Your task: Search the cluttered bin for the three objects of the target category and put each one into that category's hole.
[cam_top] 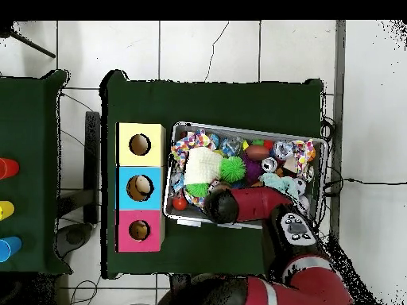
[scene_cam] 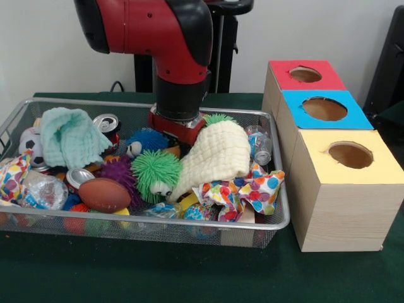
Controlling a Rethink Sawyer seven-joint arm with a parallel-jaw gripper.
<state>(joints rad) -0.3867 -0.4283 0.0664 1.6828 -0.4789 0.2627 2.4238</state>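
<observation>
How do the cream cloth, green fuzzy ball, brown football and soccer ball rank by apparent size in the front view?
1. cream cloth
2. green fuzzy ball and brown football: too alike to rank
3. soccer ball, though it is partly hidden and farther back

Cluttered wire bin [scene_cam: 278, 218] beside 3 holed boxes [scene_cam: 341, 189].

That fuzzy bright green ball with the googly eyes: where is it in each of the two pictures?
Front view: the green fuzzy ball lies in the middle of the wire bin, just left of the pale yellow cloth.
Overhead view: the same ball sits just right of the yellow cloth, above the red arm.
Shared landmark: the yellow cloth touches the ball in both; the sides are swapped because the views are turned half round.
</observation>
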